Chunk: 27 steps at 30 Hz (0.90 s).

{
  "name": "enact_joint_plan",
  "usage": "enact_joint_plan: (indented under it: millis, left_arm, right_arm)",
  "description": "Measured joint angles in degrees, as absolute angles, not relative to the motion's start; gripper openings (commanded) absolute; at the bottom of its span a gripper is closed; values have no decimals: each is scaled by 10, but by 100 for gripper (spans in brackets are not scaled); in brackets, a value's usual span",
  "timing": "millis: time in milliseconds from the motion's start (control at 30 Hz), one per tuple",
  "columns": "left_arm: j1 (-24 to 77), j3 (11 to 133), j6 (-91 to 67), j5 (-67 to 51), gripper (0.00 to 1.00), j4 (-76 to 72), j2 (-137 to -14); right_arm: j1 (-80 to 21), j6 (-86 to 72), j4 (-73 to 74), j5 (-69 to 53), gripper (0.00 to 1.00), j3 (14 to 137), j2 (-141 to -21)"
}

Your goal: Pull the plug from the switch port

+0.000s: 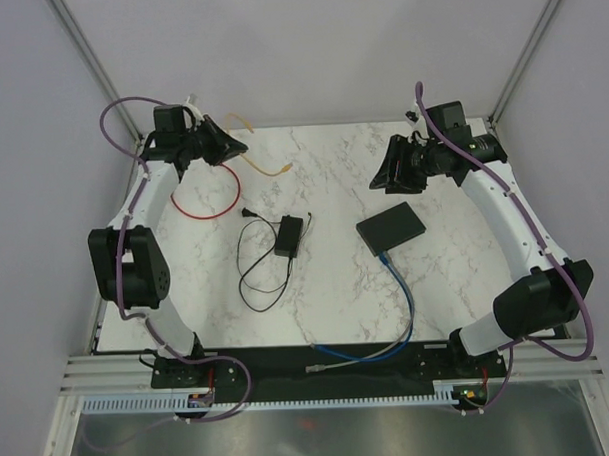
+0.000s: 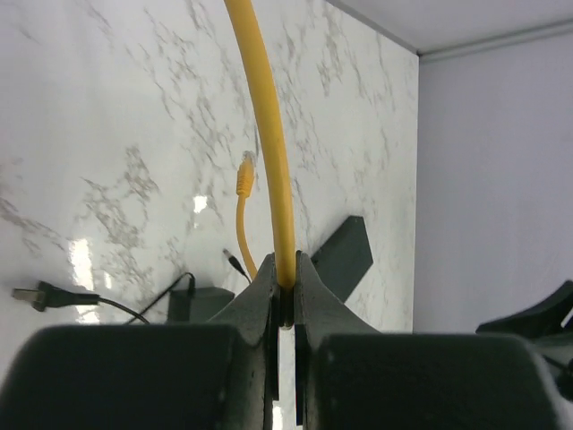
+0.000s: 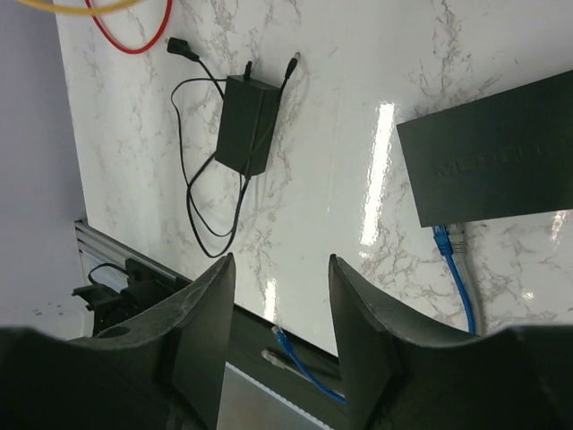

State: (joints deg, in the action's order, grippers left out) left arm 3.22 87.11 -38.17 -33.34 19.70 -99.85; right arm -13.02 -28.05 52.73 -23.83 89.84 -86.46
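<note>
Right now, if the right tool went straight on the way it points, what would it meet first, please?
The right tool would probably meet the bare marble tabletop between the power brick and the switch; nothing else shows in its line, though depth is unclear.

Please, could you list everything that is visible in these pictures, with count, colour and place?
switch: one, black, right of centre
blue cable: one, blue, plugged into the switch's near edge
grey cable: one, grey, alongside the blue one
power brick: one, black, centre, thin cord attached
red cable: one, red, looped far left
yellow cable: one, yellow, far left
table: one, white marble
left gripper: one, black, shut on the yellow cable
right gripper: one, black, open, above the table
</note>
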Motion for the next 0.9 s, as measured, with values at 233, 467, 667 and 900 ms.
enact_joint_plan:
  millis: [233,467,667,900]
  left_arm:
    - [-34,935,-401,-314,2,140,-1112]
    - [-51,932,-412,-232,2,133,-1152]
    - [-52,872,-440,-123,2,121,-1136]
    - [-50,815,-503,-29,2,117,-1122]
  right_arm:
    - [-130,-249,554,-230,54,903,-864]
    - [-130,-237,561,-225,55,913,-864]
    - [-130,-233,564,-224,54,915,-864]
    - [-130,-231,564,-224,55,915,-865]
